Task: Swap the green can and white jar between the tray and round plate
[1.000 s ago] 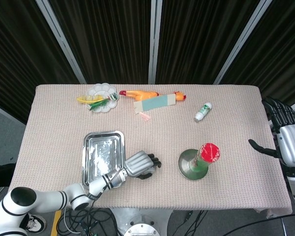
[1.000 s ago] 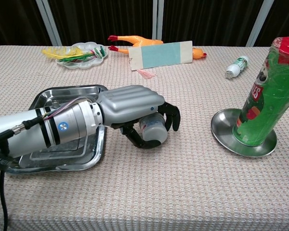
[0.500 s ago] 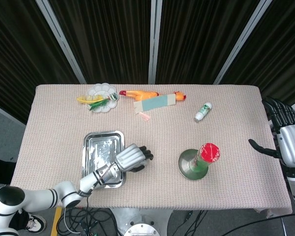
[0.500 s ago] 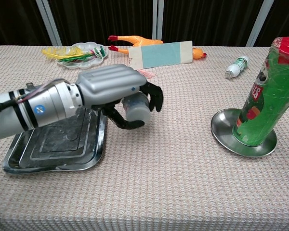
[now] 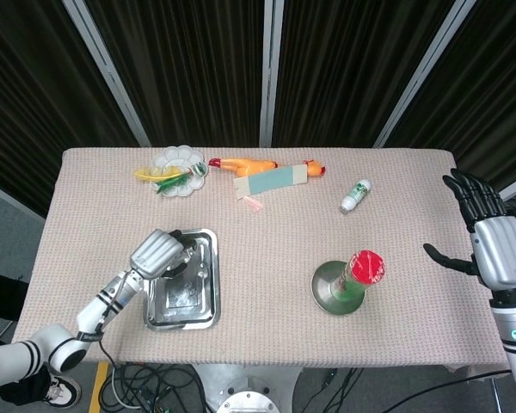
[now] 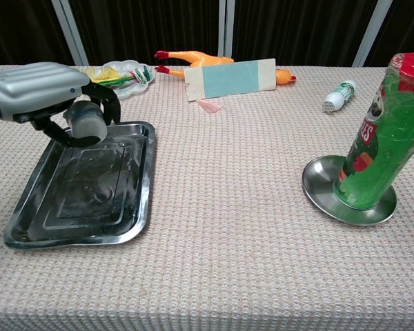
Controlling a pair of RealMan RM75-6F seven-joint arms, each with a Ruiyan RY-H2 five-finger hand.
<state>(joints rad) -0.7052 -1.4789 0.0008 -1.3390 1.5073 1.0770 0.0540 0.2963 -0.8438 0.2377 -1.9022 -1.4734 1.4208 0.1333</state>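
The left hand (image 6: 52,86) grasps the white jar (image 6: 86,118) just above the tray (image 6: 134,200), at its far edge. The right hand (image 5: 490,249), released, is near the green can (image 5: 359,280) on the round plate (image 5: 324,297).

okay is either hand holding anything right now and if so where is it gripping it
The left hand holds the white jar above the tray, fingers wrapped around its sides. The right hand is open, holding nothing.
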